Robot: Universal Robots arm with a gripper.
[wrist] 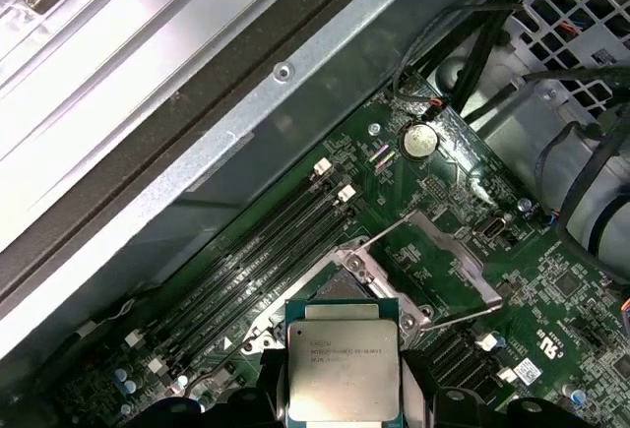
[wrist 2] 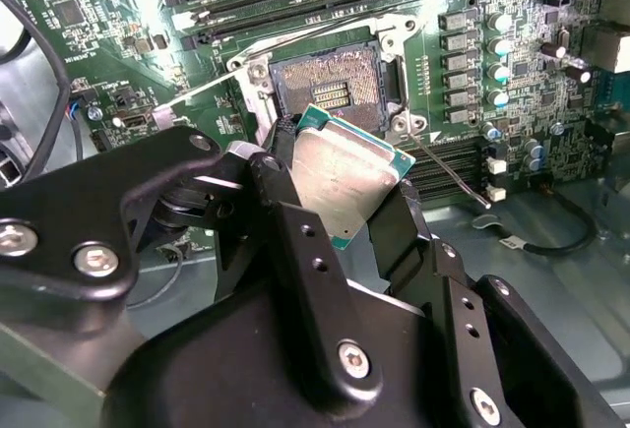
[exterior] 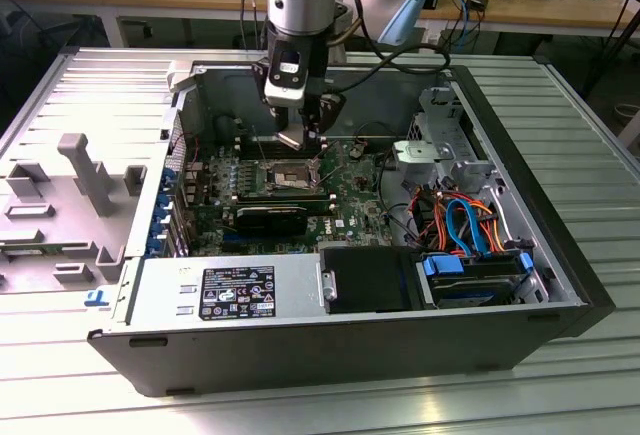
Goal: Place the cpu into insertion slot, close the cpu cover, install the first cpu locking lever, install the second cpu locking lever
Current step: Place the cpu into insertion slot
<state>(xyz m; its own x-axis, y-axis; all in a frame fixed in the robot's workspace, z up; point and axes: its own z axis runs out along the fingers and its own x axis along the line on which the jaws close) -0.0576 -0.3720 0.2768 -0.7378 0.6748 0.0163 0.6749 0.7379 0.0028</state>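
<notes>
Hanging in the upper centre of the exterior view, the pincer [exterior: 300, 137] holds the cpu [exterior: 291, 139] just above the insertion slot [exterior: 290, 177]. The slot sits on the green motherboard [exterior: 355, 210] near the middle of the frame, inside an open computer case [exterior: 400, 350] that lies on its side on the ribbed metal worktop [exterior: 590, 135]. In the second wrist view the pincer [wrist 2: 340, 192] is clamped on the cpu [wrist 2: 345, 177], its black fingers [wrist 2: 290, 212] pressing two opposite edges. The chip is tilted and apart from the insertion slot [wrist 2: 330, 89], whose dark pin grid lies bare, and a thin locking lever [wrist 2: 448, 167] sticks out beside the slot. In the first wrist view the cpu [wrist: 343, 369] shows its silver top, with the insertion slot [wrist: 340, 285] just beyond it. The cpu cover [wrist: 443, 246] is swung open off the slot, and long black memory slots [wrist: 261, 246] run alongside.
</notes>
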